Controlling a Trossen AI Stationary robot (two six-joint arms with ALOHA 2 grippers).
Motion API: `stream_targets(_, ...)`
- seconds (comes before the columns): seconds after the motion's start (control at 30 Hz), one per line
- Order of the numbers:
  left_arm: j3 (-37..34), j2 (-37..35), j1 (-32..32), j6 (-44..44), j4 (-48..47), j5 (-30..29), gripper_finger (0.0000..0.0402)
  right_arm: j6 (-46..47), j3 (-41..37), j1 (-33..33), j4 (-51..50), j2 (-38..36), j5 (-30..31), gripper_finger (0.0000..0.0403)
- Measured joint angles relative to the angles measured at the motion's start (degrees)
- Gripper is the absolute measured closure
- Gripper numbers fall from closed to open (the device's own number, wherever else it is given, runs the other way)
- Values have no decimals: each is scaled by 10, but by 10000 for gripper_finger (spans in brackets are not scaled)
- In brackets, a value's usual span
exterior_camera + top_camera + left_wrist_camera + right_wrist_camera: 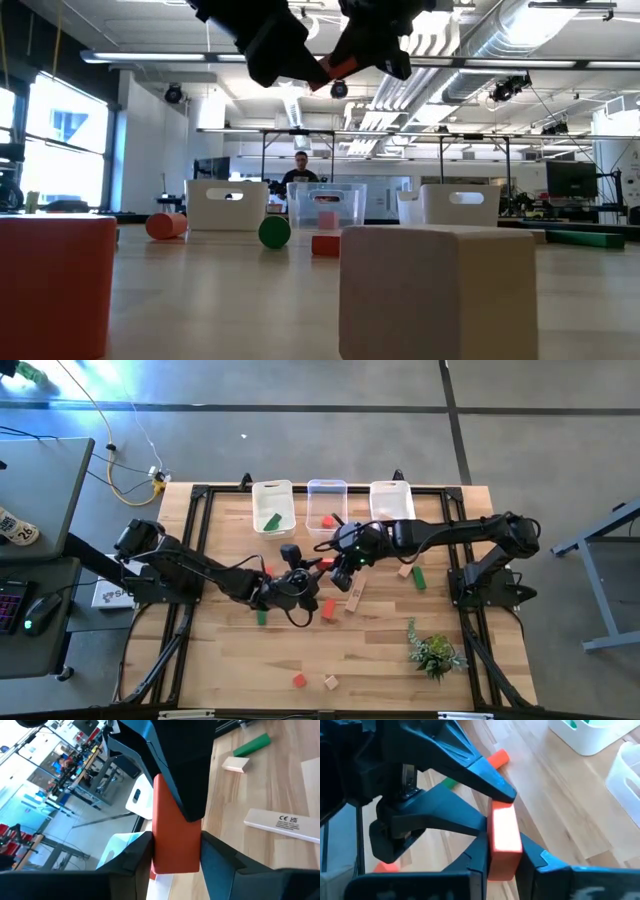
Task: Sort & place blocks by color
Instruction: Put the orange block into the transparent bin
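A red block hangs in the air over the table's middle, in front of the bins, with both grippers shut on it. My left gripper reaches it from the left, my right gripper from the right. In the low view the block shows between the two dark hands, well above the tabletop. Loose blocks lie on the wood: a green one, a red one, a tan bar, a tan piece, a green bar, and a red and a tan one near the front edge. My left gripper pinches one end of the red block between its two fingers, which lie on opposite faces. It comes from the table's left, nearly level. The block is lifted clear of the table. My right gripper pinches the block's other end between its two fingers, one on each side face. It slants down from the table's right. The block stands out past the fingertips toward the left gripper, clear of the table.
Three bins stand in a row at the far edge: a white one holding a green block, a clear one holding a red block, and a white one. A small green plant sits at the front right.
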Motion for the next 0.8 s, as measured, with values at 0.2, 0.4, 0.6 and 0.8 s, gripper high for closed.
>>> stream_targets(0.2,0,0,9,-6,2,9,257,-29,0,-10,-14,0,43,365)
stream_targets(0.4,0,0,13,-7,5,0,226,-59,-1,-46,-41,1,78,362)
stream_targets(0.6,0,0,20,-21,3,-66,199,-101,0,-88,-36,5,126,367)
stream_targets(0.8,0,0,11,-17,-8,-134,200,-167,0,-130,-22,39,198,360)
